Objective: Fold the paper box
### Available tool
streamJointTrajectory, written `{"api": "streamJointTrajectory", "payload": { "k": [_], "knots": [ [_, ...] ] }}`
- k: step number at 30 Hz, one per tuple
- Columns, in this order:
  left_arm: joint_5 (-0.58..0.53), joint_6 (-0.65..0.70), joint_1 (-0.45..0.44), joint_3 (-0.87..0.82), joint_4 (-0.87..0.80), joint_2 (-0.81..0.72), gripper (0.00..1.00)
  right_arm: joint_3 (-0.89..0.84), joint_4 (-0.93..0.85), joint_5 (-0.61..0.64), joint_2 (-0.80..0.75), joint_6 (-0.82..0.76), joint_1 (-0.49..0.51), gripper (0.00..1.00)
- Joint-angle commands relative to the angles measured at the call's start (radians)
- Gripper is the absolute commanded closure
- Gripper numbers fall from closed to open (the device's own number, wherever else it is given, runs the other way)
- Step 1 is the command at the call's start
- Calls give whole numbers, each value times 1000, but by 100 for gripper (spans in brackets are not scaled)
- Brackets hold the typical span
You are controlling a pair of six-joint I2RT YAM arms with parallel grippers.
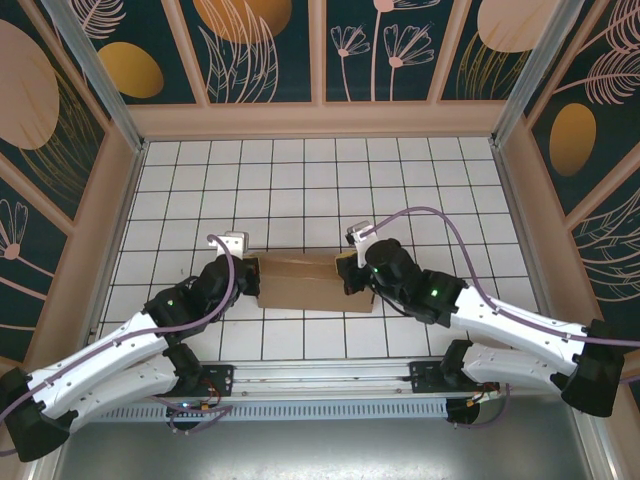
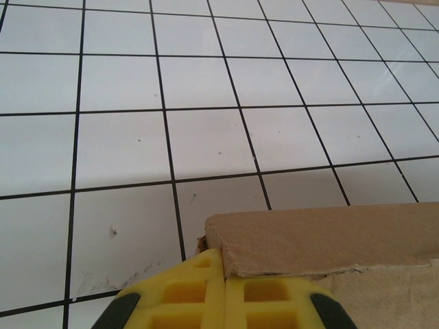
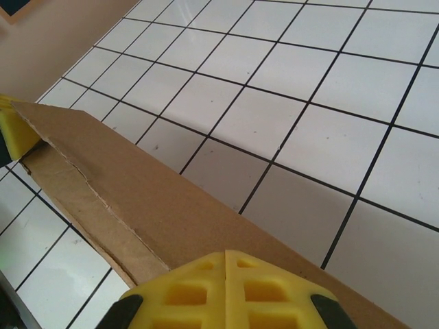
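Note:
The paper box hangs as a flat brown cardboard rectangle above the white tiled floor, between my two arms. My left gripper is at its left end. In the left wrist view its yellow fingers are shut, their tips touching the corner of the top cardboard flap, with no cardboard visibly between them. My right gripper is at the box's right end. In the right wrist view it is shut with its tips resting on the box's top panel, whose ragged flap edge runs along the near side.
The tiled floor stretches beyond the box to dark patterned walls with beige frames at the back and sides. A metal rail runs along the near edge between the arm bases. The left finger shows at the box's far end in the right wrist view.

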Motion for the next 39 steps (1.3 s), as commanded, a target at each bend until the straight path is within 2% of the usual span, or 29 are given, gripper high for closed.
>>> {"api": "streamJointTrajectory", "payload": {
  "k": [1,4,8,16,21,25,30,39],
  "knots": [
    [20,-16,-7,10,17,-25,85,-39,-13,44,6,36,19,100],
    [25,-19,-7,25,0,-56,74,-49,1,65,6,45,30,100],
    [47,-42,-6,23,-13,-94,67,-60,23,99,6,54,49,100],
    [53,-81,-7,43,-57,-180,71,-73,38,161,29,59,78,100],
    [-50,-88,-6,108,-111,-187,73,-87,31,182,67,50,108,100],
    [-90,-92,-7,127,-116,-147,70,-89,23,208,97,41,145,100],
    [-59,-118,-6,61,-44,-100,67,-104,17,220,103,51,161,100],
    [-36,-238,4,-103,15,-53,70,-113,16,221,84,48,161,100]
  ]
}}
